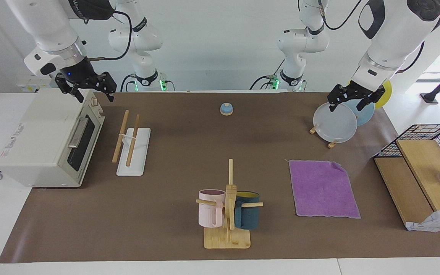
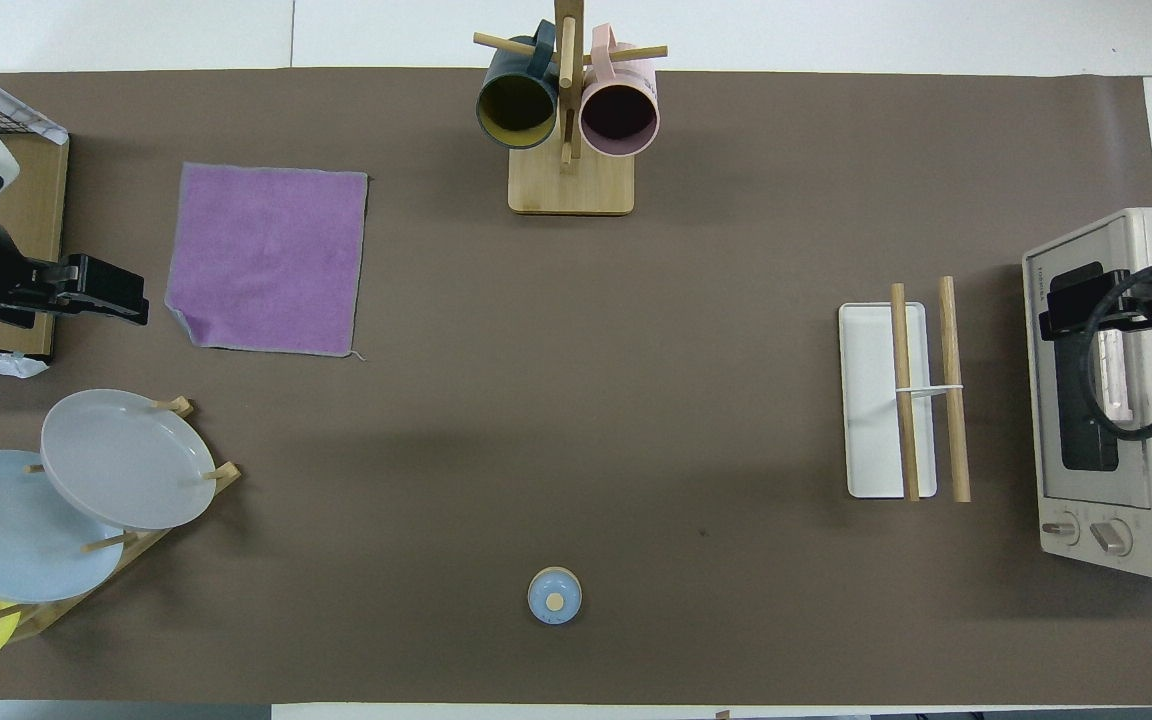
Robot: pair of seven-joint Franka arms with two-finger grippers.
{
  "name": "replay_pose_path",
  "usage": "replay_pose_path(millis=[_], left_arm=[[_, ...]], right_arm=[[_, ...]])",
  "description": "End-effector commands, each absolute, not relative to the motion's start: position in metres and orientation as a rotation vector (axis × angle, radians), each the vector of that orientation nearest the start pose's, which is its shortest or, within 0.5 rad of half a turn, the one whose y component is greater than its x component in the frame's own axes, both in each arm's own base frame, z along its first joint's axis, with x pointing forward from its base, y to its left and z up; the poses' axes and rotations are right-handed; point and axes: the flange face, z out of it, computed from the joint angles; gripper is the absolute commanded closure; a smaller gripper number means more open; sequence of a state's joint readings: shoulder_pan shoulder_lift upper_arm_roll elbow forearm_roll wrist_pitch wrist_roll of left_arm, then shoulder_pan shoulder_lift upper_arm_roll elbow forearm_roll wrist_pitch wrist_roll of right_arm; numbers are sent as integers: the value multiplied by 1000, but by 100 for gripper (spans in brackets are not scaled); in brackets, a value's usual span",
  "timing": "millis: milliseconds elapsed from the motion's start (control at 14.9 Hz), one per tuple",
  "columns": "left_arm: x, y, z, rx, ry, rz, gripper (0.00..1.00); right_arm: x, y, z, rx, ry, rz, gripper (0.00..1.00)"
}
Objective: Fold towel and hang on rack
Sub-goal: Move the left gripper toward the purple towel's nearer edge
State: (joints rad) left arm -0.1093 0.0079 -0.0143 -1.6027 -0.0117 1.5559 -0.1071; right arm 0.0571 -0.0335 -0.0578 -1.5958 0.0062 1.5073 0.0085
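Note:
The towel (image 1: 325,189) (image 2: 266,258) lies flat on the brown mat with its purple face up, toward the left arm's end. The corner nearest the plates is slightly curled. The rack (image 1: 130,139) (image 2: 921,390) has two wooden rods on a white base and stands beside the oven, toward the right arm's end. My left gripper (image 1: 348,106) (image 2: 131,295) is open and empty, up in the air near the plates. My right gripper (image 1: 94,97) (image 2: 1051,300) is open and empty, raised over the oven's corner. Neither gripper touches the towel or the rack.
A white toaster oven (image 1: 48,137) (image 2: 1116,400) stands at the right arm's end. A mug tree (image 1: 228,206) (image 2: 568,110) with two mugs stands at the mat's edge farthest from the robots. A plate stand (image 1: 335,123) (image 2: 121,460), a bell (image 1: 226,109) (image 2: 554,595) and a wire basket with boards (image 1: 422,168) are also here.

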Motion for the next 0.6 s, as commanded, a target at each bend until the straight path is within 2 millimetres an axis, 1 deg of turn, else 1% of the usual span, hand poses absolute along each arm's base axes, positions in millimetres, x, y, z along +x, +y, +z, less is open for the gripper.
replay_pose_path(millis=[0, 201, 335, 401, 468, 535], left_arm=[[542, -57, 590, -3138, -75, 46, 0], [552, -37, 535, -3140, -123, 10, 0], [574, -28, 479, -3138, -150, 34, 0], [583, -18, 451, -3136, -179, 51, 0], [588, -7, 427, -3135, -203, 51, 0], [589, 0, 408, -3135, -223, 27, 0]], right_arm=[[530, -1, 630, -3136, -12, 94, 0], [531, -1, 630, -3136, -10, 89, 0], [531, 0, 631, -3136, -12, 84, 0], [531, 0, 631, -3136, -15, 82, 0], [531, -1, 630, -3136, -12, 84, 0], [531, -1, 630, -3136, -12, 84, 0]])
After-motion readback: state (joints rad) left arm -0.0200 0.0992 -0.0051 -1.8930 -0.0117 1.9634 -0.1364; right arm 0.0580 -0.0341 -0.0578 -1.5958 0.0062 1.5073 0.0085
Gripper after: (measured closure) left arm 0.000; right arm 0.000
